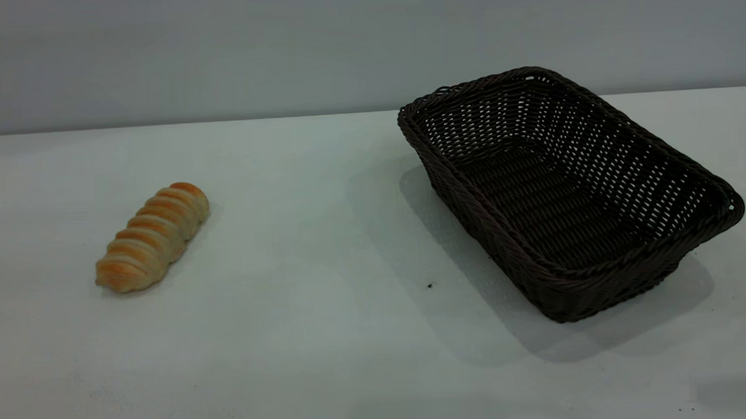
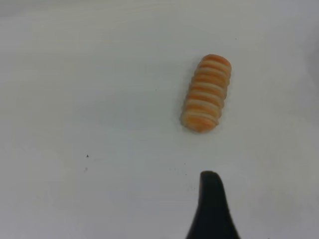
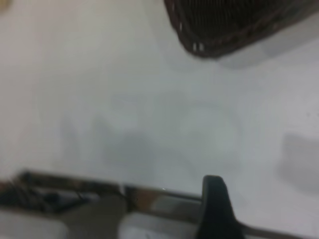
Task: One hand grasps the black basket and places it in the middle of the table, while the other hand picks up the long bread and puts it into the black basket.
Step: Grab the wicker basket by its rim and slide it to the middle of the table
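Note:
The long bread (image 1: 154,237) lies on the left part of the white table (image 1: 324,236), ridged golden side up. The black basket (image 1: 605,285) stands empty at the right, turned at an angle. Neither arm shows in the exterior view. In the left wrist view a black part of my left gripper (image 2: 212,209) hangs above bare table, apart from the long bread (image 2: 206,93). In the right wrist view a black part of my right gripper (image 3: 214,209) sits over the table's edge, far from the basket's corner (image 3: 199,47).
A grey wall (image 1: 218,53) runs behind the table. A small dark speck (image 1: 429,285) lies between bread and basket. In the right wrist view the table's edge (image 3: 75,186) shows, with dark clutter beyond it.

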### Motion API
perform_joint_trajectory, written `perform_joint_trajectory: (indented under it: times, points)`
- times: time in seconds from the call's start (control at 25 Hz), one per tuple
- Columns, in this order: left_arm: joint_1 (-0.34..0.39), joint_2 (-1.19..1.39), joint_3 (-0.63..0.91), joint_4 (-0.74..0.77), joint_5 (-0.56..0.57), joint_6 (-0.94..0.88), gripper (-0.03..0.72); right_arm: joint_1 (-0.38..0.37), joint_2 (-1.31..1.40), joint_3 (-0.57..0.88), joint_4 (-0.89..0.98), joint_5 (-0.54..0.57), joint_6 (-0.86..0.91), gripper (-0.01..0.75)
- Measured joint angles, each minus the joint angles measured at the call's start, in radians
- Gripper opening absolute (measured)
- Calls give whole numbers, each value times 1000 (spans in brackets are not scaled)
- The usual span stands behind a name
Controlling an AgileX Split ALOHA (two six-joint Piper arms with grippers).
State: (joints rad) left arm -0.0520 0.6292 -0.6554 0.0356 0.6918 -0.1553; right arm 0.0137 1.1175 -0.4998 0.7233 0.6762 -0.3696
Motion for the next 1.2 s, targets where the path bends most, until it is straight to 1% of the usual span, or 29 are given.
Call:
perform_joint_trajectory:
  times: [0.24,0.36,0.48,0.64,0.76,1.0,1.2]
  points:
    - [0,0,0,1,1,9,567,0,218,-2,159,-171,-6,533]
    - [0,0,0,1,1,10,567,0,325,-3,270,-251,-47,533]
    - [0,0,0,1,1,10,567,0,414,-7,379,-304,-101,533]
    - [0,0,0,2,2,10,567,0,503,-44,503,-304,-209,533]
    - [0,0,0,2,3,10,567,0,538,-72,566,-300,-254,533]
    - [0,0,0,2,4,12,567,0,602,-102,627,-324,-264,532]
    - [0,0,0,2,5,12,567,0,714,-180,675,-340,-265,532]
